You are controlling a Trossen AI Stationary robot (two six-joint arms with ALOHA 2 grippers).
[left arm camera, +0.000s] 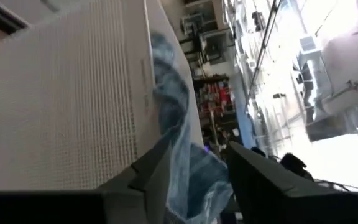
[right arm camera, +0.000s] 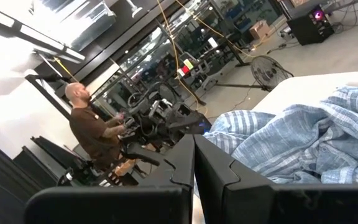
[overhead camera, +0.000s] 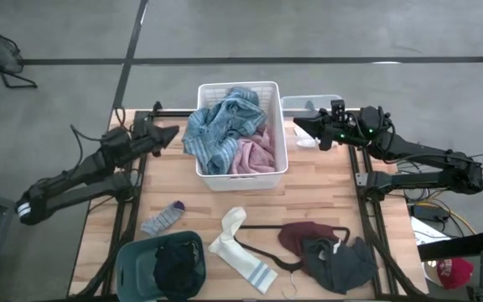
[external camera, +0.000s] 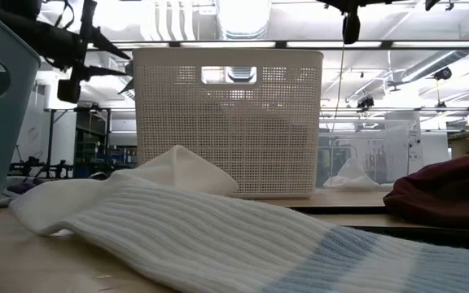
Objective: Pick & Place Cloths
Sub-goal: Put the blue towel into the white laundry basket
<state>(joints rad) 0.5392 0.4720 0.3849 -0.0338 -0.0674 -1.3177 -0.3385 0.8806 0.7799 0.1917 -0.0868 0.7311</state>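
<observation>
A white basket (overhead camera: 199,172) stands at the table's far middle and holds a blue-grey cloth (overhead camera: 220,126) and a pink cloth (overhead camera: 254,155). The blue-grey cloth drapes over the basket's left rim. My left gripper (overhead camera: 174,134) hovers open just left of that rim, and the blue-grey cloth (left arm camera: 188,168) shows between its fingers, farther off. My right gripper (overhead camera: 296,124) is shut and hangs in the air just right of the basket. A grey sock (overhead camera: 162,218), a white sock (overhead camera: 237,247), a maroon cloth (overhead camera: 300,235) and a dark grey cloth (overhead camera: 338,264) lie on the near table.
A teal bin (overhead camera: 128,264) at the near left holds a black cloth (overhead camera: 179,267). A thin black hanger (overhead camera: 262,252) lies between the white sock and the maroon cloth. A clear container (overhead camera: 313,105) sits right of the basket. A person (right arm camera: 92,134) sits beyond the table.
</observation>
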